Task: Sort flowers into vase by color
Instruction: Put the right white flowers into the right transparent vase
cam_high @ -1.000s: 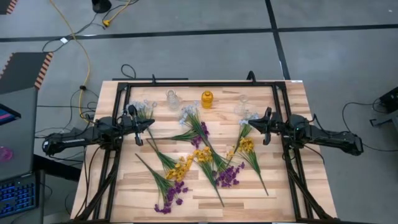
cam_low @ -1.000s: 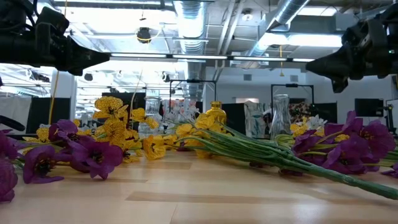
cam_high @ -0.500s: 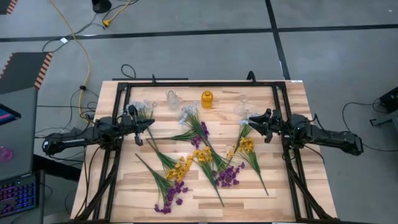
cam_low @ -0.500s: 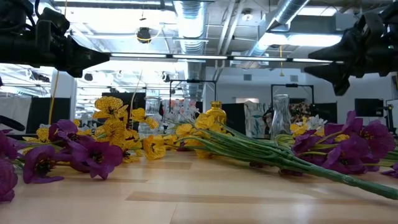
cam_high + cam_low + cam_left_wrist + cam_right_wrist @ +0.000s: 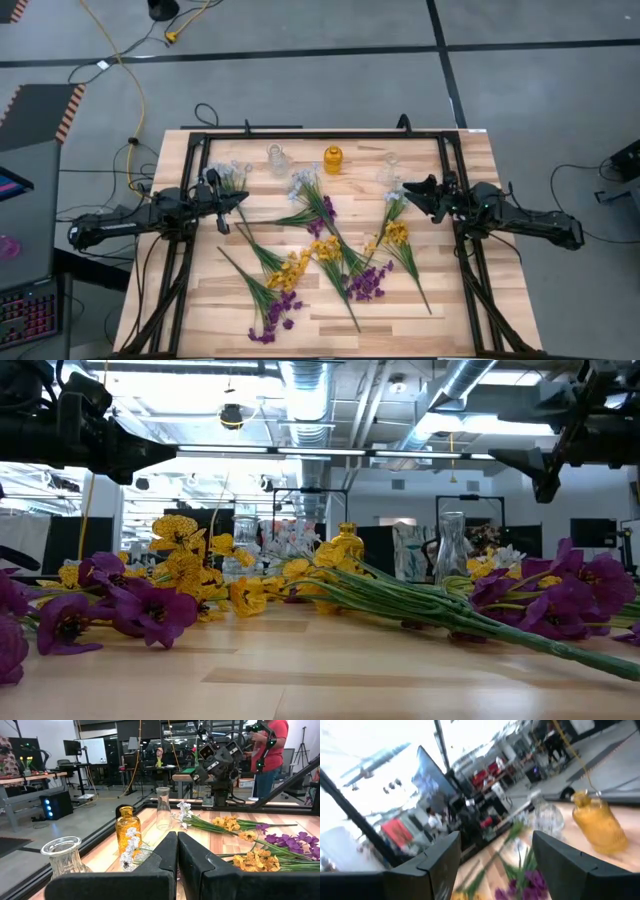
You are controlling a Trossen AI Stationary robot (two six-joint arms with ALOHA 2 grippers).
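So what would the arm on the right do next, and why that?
Probably dip down toward the pale sprig lying just below it. The right pincer hangs open and empty above the table near the clear vase, every flower lies loose on the wood, and the left pincer waits shut at its own side.

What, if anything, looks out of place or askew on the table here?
Nothing looks damaged or spilled. The flowers lie loose across the wooden table, as expected before sorting, and the amber vase and the clear vases beside it stand upright along the far edge.
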